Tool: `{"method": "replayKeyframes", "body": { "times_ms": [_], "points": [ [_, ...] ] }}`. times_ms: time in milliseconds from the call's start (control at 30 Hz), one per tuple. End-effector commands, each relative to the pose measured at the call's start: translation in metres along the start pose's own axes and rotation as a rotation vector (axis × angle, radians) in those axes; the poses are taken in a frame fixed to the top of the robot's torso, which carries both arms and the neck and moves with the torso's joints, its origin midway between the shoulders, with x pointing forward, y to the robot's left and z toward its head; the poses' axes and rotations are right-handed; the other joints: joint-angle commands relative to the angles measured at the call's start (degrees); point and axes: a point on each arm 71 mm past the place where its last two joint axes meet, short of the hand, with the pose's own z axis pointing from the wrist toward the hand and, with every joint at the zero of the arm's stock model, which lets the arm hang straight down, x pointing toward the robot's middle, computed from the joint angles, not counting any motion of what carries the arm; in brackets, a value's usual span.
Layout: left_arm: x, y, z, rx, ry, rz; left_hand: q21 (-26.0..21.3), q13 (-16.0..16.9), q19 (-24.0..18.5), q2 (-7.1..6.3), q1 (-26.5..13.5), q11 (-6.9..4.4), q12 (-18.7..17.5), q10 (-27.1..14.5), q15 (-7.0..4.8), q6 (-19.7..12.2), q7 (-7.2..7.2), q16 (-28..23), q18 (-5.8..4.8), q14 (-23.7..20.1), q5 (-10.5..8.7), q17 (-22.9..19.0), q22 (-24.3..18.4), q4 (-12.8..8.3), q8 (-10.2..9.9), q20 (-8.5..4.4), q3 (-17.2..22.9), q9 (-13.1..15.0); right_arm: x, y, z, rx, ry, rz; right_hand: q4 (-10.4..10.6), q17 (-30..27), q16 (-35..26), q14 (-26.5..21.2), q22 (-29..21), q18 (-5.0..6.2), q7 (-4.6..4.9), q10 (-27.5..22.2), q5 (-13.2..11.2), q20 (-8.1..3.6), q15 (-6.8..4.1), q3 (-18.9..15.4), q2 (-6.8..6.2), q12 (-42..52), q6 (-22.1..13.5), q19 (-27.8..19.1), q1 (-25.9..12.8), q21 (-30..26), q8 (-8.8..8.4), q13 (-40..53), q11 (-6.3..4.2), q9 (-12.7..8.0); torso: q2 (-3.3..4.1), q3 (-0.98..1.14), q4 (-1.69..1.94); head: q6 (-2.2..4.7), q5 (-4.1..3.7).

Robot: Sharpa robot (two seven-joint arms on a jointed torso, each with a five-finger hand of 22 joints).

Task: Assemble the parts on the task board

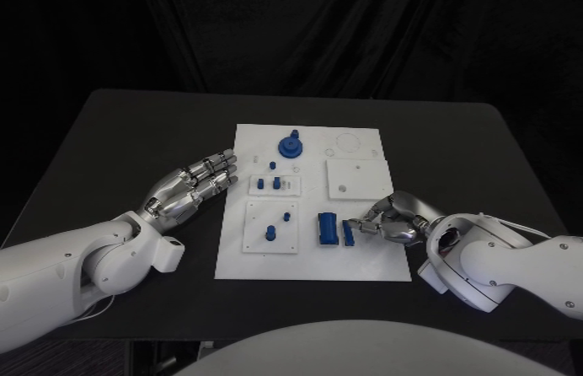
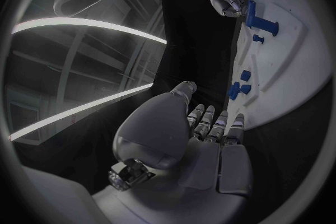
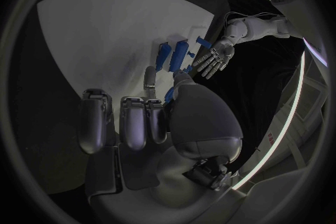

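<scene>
The white task board (image 1: 365, 254) lies in the middle of the black table. On it are a round blue gear part (image 1: 291, 146), small blue pegs (image 1: 274, 182) on a white sub-plate, two more pegs (image 1: 270, 233) on a lower sub-plate, and a blue block (image 1: 328, 228). My right hand (image 1: 391, 220) reaches in from the board's right edge towards a narrow blue bar (image 1: 349, 233) beside that block; the bar (image 3: 170, 94) lies on the board, beyond the fingertips. My left hand (image 1: 195, 188) hovers flat and open just off the board's left edge, holding nothing.
A plain white square plate (image 1: 359, 179) sits on the board's right half, with round cut-outs (image 1: 346, 143) above it. Bare black table (image 1: 134, 140) surrounds the board. The left wrist view shows the board (image 2: 294, 61) and my right hand (image 2: 227, 3) by the block (image 2: 250, 13).
</scene>
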Motion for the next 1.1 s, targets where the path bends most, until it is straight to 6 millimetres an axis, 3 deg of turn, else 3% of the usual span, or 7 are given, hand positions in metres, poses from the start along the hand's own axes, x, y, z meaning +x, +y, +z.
{"method": "replayKeyframes", "body": {
  "times_ms": [33,300,400,533,667,867,1100],
  "points": [
    [0.001,-0.001,-0.001,0.012,0.006,-0.009,-0.22,0.06,-0.19,0.34,-0.10,0.50,0.32,-0.04,0.56,-0.24,-0.09,0.33,-0.18,0.00,0.34,0.09,0.00,-0.11,0.07,0.25,0.34,0.02,-0.001,0.000,-0.005,-0.018,-0.003,-0.006,-0.01,9.07,-0.19,4.74,12.23,-0.08,0.06,5.97,0.17,0.36,0.45,-0.34,-0.11,0.16,-0.34,2.68,0.36,0.00,0.36,15.10,0.44,0.09,0.00,0.00,0.04,0.00,0.04],
    [0.000,-0.001,-0.003,0.012,0.001,-0.007,-0.22,0.06,-0.19,0.34,-0.10,0.50,0.32,-0.04,0.56,-0.24,-0.09,0.33,-0.18,0.00,0.34,0.09,0.00,-0.11,0.07,0.25,0.34,0.02,0.004,-0.004,-0.015,0.009,0.058,-0.022,0.07,8.92,-0.26,4.70,12.19,-0.05,-0.03,5.97,-0.01,0.39,0.47,-0.65,-0.34,0.16,-0.17,2.63,0.86,-0.12,1.35,15.10,0.41,0.64,0.02,-0.03,0.06,0.00,-0.35],
    [0.000,-0.001,-0.002,0.012,0.003,-0.008,-0.22,0.06,-0.19,0.34,-0.10,0.50,0.32,-0.04,0.56,-0.24,-0.09,0.33,-0.18,0.00,0.34,0.09,0.00,-0.11,0.07,0.25,0.34,0.02,0.005,-0.006,-0.015,0.021,0.077,-0.032,0.22,9.58,0.05,4.84,12.35,-0.15,-0.39,5.97,-1.41,0.24,0.26,-1.23,-0.07,0.16,-0.07,2.83,0.92,0.32,3.61,15.10,0.12,2.09,0.04,-0.05,0.07,0.00,-0.48],
    [0.000,-0.001,-0.003,0.012,0.002,-0.008,-0.21,0.07,-0.20,0.32,-0.12,0.52,0.37,-0.03,0.59,-0.19,-0.09,0.39,-0.19,0.03,0.35,0.10,0.01,-0.10,0.08,0.25,0.40,0.03,0.006,-0.008,-0.014,0.035,0.099,-0.044,0.21,9.80,0.18,4.88,12.40,-0.19,-0.84,5.97,-2.31,-0.05,-0.08,-1.94,0.22,0.16,-0.80,2.93,1.21,0.49,7.01,15.10,-0.28,4.65,0.05,0.03,-0.17,0.00,0.01],
    [-0.001,-0.001,-0.004,0.010,-0.001,-0.006,-0.21,0.07,-0.20,0.32,-0.12,0.52,0.37,-0.03,0.59,-0.19,-0.09,0.39,-0.19,0.03,0.35,0.10,0.01,-0.10,0.08,0.25,0.40,0.03,0.007,-0.009,-0.014,0.043,0.111,-0.051,0.16,9.82,0.20,4.88,12.42,-0.20,-1.11,5.97,-2.49,-0.23,-0.27,-2.29,0.41,0.16,-1.38,2.95,1.55,0.54,9.09,15.10,-0.50,6.29,-0.07,0.02,-0.22,0.00,0.12],
    [-0.001,-0.001,-0.004,0.009,-0.002,-0.006,-0.20,0.08,-0.21,0.31,-0.12,0.54,0.44,-0.02,0.60,-0.15,-0.09,0.44,-0.20,0.05,0.35,0.11,0.03,-0.10,0.08,0.26,0.44,0.03,0.008,-0.009,-0.012,0.051,0.121,-0.059,-0.20,9.71,0.17,4.86,12.39,-0.18,-1.64,5.97,-0.24,-0.62,-0.68,-2.42,0.48,0.16,-2.65,2.92,4.07,0.47,12.67,15.10,-0.99,9.31,-0.07,0.00,0.05,0.00,-0.10],
    [-0.001,-0.001,-0.003,0.008,0.000,-0.007,-0.20,0.08,-0.21,0.31,-0.12,0.54,0.44,-0.02,0.60,-0.15,-0.09,0.44,-0.20,0.05,0.35,0.11,0.03,-0.10,0.08,0.26,0.44,0.03,0.010,-0.009,-0.009,0.055,0.131,-0.066,-0.56,9.57,0.12,4.83,12.36,-0.16,-1.93,5.97,2.29,-0.82,-0.90,-2.21,0.58,0.16,-3.39,2.88,6.25,0.39,13.95,15.10,-1.25,10.41,0.06,0.00,0.13,0.00,-0.24]
  ]
}}
